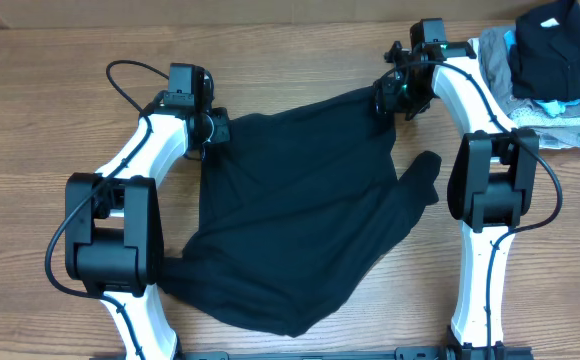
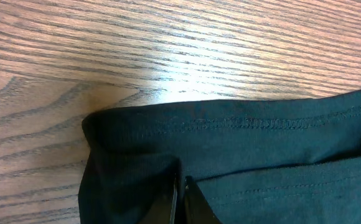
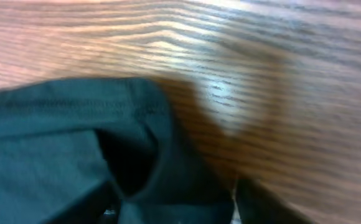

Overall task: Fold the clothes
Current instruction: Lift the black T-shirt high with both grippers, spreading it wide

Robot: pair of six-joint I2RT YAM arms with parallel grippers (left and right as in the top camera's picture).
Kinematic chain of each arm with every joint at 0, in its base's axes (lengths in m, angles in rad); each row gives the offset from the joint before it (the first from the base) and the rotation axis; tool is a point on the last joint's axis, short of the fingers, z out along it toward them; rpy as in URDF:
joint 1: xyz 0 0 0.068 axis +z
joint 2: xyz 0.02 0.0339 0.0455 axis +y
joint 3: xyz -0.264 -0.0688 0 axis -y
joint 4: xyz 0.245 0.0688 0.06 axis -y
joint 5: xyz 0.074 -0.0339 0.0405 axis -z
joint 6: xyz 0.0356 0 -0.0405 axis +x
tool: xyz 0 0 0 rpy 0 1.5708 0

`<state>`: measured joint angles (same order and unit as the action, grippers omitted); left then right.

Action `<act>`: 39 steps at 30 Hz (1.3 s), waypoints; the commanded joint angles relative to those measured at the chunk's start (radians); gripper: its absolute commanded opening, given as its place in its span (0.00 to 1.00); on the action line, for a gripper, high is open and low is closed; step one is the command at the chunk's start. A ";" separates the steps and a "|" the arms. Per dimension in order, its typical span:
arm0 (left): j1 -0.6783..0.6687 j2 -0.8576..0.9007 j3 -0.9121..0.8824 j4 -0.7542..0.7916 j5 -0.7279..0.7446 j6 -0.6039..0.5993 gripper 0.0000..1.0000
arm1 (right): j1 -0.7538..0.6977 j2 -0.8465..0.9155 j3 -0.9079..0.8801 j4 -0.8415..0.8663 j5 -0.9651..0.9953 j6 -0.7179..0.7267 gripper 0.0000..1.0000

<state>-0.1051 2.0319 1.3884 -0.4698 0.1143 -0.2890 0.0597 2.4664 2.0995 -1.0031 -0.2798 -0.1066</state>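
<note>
The black T-shirt (image 1: 300,220) lies loosely spread over the middle of the tabletop (image 1: 300,50), rumpled rather than flat. Its far edge runs between the two arms and its bulk sags toward the near edge.

The left end effector (image 1: 208,128) is at the shirt's far-left corner. In the left wrist view its jaws are pinched fully together on a fold of cloth just behind the stitched hem (image 2: 255,123). The right end effector (image 1: 392,95) sits at the far-right corner of the garment. Its wrist view is blurred, so fabric may lie between the jaws, but I cannot tell whether they have closed on it.

The shirt looks light, thin and wholly limp. It should drape and stretch wherever it is lifted, slide easily over the smooth wood, and bunch if dragged. The doubled, stitched hem near each corner is the best place to hold it, since a pinch there is less likely to slip. Both corners should rise together so the edge stays taut.

A pile of folded garments (image 1: 555,70) rests at the tabletop's far right corner, apart from the shirt.
</note>
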 commanded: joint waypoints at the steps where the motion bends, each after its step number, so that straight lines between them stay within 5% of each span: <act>1: 0.003 0.010 0.016 0.003 -0.037 -0.014 0.04 | 0.005 -0.003 0.000 0.022 -0.036 0.007 0.04; 25: 0.066 -0.014 0.644 -0.436 -0.170 0.092 0.04 | -0.092 -0.270 0.181 -0.200 -0.036 0.058 0.04; 39: 0.067 -0.181 0.824 -0.552 -0.303 0.135 0.04 | -0.095 -0.561 0.181 -0.275 -0.035 0.058 0.04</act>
<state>-0.0460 1.9709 2.1536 -1.0248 -0.0841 -0.1974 -0.0196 2.0266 2.2532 -1.2762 -0.3378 -0.0517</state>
